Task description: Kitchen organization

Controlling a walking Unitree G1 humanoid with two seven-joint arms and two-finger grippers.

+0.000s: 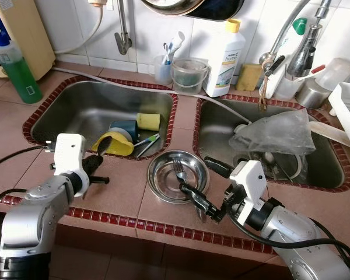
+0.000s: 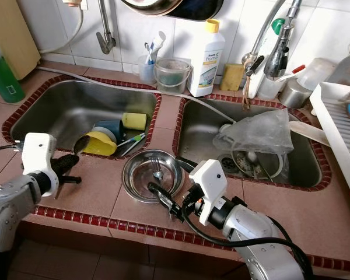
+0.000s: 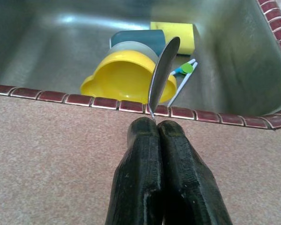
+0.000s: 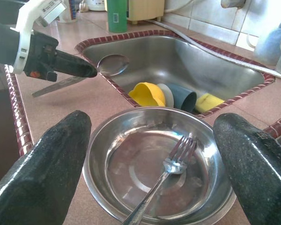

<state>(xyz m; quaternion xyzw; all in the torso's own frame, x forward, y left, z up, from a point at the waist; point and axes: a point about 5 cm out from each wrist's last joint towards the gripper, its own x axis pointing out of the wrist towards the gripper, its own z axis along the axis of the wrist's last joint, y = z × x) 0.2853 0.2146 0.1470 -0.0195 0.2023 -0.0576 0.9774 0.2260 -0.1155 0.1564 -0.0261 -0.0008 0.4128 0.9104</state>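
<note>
Pinched tight between the left gripper's [image 3: 157, 129] two black fingers is a spoon [image 3: 163, 70], held by the thin end of its handle with the bowl poking out over the near rim of the left sink [image 1: 64, 102]. Inside that sink lie a yellow cup [image 1: 114, 143], a dark blue cup [image 1: 125, 128], a yellow sponge [image 1: 148, 121] and a toothbrush [image 1: 147, 143]. To the right, on the tiled counter [image 1: 122, 186] between the two basins, sits a steel bowl [image 1: 160, 181] with a fork [image 4: 171, 171] lying in it, tines toward the far side. The right gripper [image 4: 152, 154] hovers at the bowl's near edge with its fingers spread wide on either side of it, gripping nothing. Cutlery like this is light, stiff and slick (bare polished metal), so the spoon could pivot in such a narrow grip; a hold further along the handle would likely be steadier. For the fork, the handle resting toward the bowl's near rim looks the easiest place to close on
</note>
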